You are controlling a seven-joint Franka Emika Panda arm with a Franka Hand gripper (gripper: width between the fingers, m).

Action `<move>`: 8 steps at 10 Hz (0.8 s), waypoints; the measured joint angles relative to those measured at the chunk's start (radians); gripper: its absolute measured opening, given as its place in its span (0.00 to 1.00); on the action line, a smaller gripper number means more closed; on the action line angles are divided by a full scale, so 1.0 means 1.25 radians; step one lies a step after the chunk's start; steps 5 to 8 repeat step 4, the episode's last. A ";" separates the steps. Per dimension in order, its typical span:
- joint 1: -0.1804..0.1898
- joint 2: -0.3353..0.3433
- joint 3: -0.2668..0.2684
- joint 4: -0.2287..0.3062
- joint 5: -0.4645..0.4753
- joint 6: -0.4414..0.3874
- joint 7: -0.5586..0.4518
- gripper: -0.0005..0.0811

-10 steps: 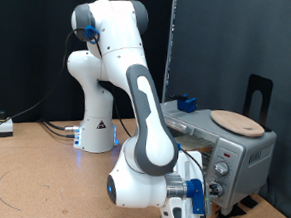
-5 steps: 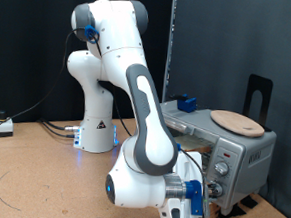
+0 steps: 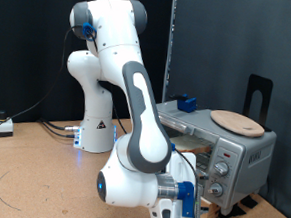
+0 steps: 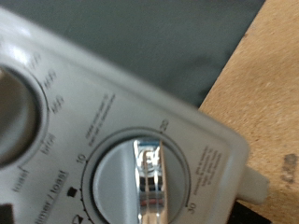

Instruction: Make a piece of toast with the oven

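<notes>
Low over the brown desk (image 3: 31, 176), the white arm (image 3: 126, 98) bends down so that its hand, with the jaws, hangs right in front of the oven (image 3: 218, 149). The hand is partly cut off at the bottom of the exterior view, but the jaws are open and still opening. Straight ahead of the jaws, the wrist view shows the oven's grey panel up close, with a round timer knob (image 4: 140, 182) that has a shiny bar across it and small numbers printed around it. Part of a second knob (image 4: 17, 112) shows beside it on the same panel. Past the panel's edge there is bare brown desk. Above and beyond the jaws, a round wooden plate (image 3: 237, 121) lies on top of the oven. The piece of toast cannot be made out clearly in either view.
</notes>
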 joint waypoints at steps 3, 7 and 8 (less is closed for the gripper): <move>-0.026 -0.037 -0.030 0.004 -0.005 -0.008 0.101 0.99; -0.035 -0.046 -0.040 0.008 -0.020 -0.021 0.135 0.99; -0.035 -0.046 -0.040 0.008 -0.020 -0.021 0.135 0.99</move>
